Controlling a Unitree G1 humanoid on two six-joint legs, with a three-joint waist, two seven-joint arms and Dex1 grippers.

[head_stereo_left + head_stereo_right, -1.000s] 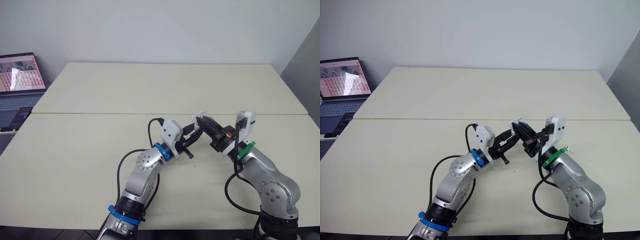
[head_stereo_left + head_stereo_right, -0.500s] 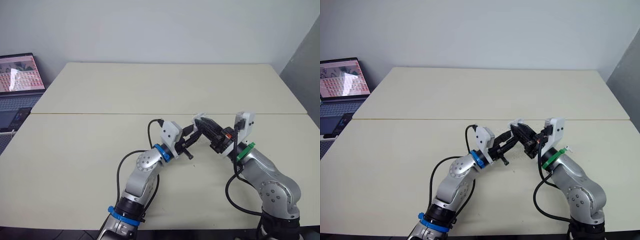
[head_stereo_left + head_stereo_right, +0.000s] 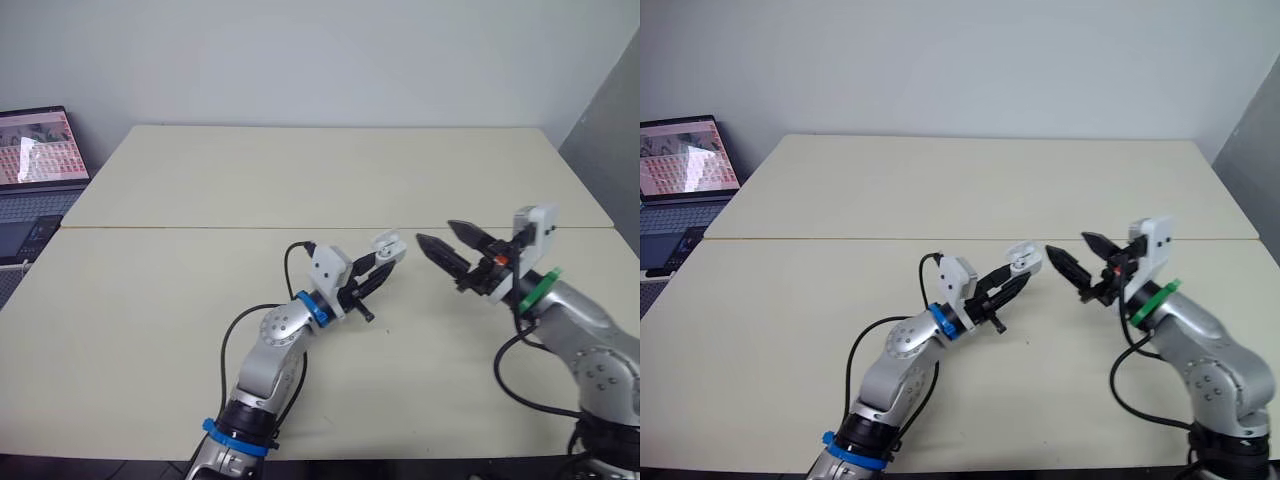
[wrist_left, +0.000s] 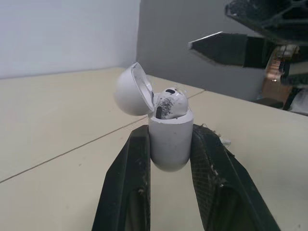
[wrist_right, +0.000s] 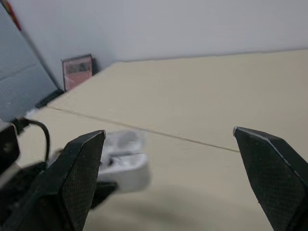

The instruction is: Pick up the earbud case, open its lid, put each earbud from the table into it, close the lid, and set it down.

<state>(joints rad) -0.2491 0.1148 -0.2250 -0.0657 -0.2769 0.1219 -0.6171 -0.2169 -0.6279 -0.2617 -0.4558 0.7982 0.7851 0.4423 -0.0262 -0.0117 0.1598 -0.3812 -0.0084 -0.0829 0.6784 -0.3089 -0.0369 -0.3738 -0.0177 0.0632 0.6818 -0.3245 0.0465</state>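
Observation:
My left gripper is shut on the white earbud case and holds it a little above the middle of the table. In the left wrist view the case stands upright between the two black fingers. Its lid is tipped back, and a white earbud sits in the top of the case. My right gripper hangs to the right of the case, apart from it, open with nothing between its fingers. The right wrist view shows the case beyond the spread fingers.
A cream table with a seam across its middle carries the work. An open laptop stands off the far left corner. A grey panel rises at the right edge.
My right gripper has opened wide and drawn back to the right, away from the case. The left gripper keeps hold of the case and has shifted slightly left.

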